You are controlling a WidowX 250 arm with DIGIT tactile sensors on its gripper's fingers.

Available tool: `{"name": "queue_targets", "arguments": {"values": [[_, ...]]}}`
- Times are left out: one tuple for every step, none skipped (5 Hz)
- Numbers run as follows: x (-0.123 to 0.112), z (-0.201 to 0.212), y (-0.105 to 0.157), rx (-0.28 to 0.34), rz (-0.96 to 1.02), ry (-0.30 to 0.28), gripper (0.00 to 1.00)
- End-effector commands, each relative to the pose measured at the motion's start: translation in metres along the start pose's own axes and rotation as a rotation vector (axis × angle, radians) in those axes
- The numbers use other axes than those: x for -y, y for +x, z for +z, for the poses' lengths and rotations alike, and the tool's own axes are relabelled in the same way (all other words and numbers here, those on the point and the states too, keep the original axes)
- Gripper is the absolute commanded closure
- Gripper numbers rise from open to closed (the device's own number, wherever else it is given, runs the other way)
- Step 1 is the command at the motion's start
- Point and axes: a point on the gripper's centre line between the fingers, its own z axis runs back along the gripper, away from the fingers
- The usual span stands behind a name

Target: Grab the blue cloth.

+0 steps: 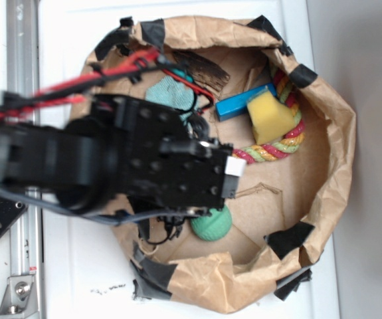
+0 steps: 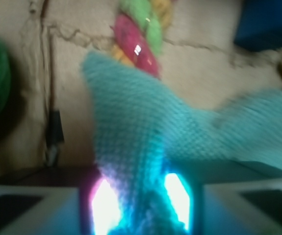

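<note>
The blue cloth (image 2: 145, 147) is pinched between the pads of the gripper (image 2: 141, 205) — the grab looks made; only lifting clear is left.

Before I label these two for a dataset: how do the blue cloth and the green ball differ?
The blue cloth is pale teal, flat, knit-textured fabric with an irregular outline; the green ball is a deeper green and round. The cloth is pinched in the pincer; the ball lies free on the brown paper, apart from the cloth. Both sit within the paper's crumpled rim.
</note>
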Motion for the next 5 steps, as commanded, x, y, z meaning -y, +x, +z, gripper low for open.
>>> {"name": "queue_targets", "arguments": {"values": [[-0.022, 0.072, -0.005, 0.116, 0.052, 0.011, 1.0], [-0.032, 0.12, -0.017, 0.205, 0.066, -0.001, 1.0], [-0.056, 0.166, -0.027, 0.251, 0.089, -0.069, 1.0], [-0.07, 0.201, -0.033, 0.27, 0.1, -0.091, 1.0], [-0.069, 0.195, -0.033, 0.262, 0.09, -0.097, 1.0]]}}
